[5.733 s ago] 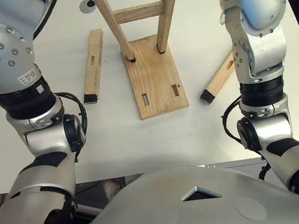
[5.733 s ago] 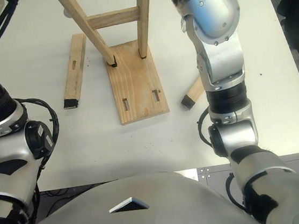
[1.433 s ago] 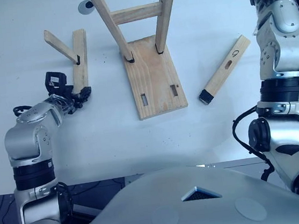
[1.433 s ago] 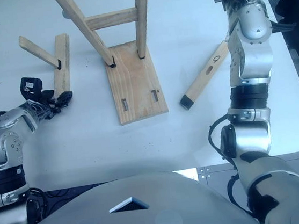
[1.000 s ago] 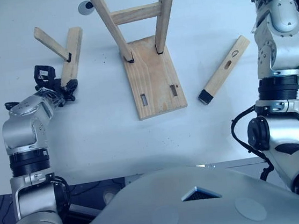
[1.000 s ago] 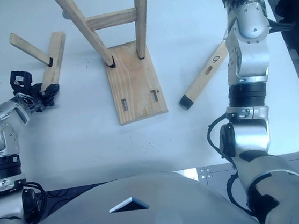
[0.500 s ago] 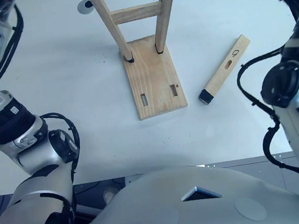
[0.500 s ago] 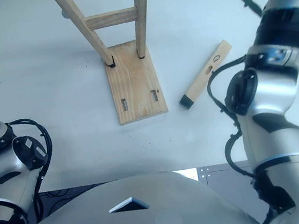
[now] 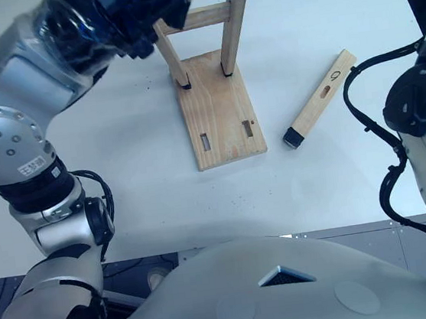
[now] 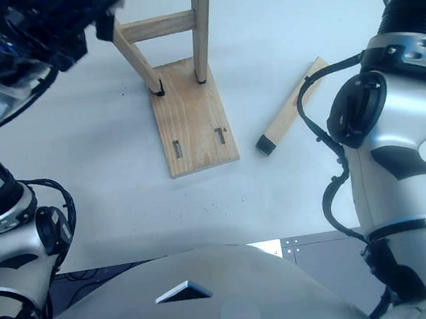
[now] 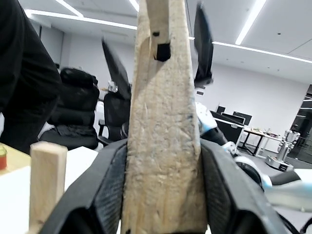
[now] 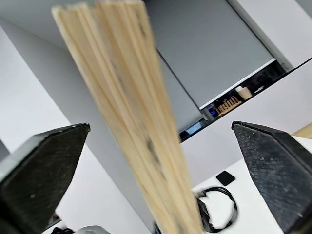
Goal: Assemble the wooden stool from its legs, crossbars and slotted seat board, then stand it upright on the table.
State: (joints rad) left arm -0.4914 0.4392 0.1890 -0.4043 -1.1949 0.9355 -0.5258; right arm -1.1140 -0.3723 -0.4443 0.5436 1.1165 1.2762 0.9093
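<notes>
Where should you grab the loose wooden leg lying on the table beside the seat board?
Grab the loose leg around its middle, coming straight down from above. It lies flat and slanted on the table, so the fingers should probably turn to pinch its two long sides. Its black-capped end points toward the robot.

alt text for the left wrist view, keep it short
A wooden leg with a dark slot is clamped between the left end effector's black fingers. A second wooden piece's end shows beside it, an office behind.
</notes>
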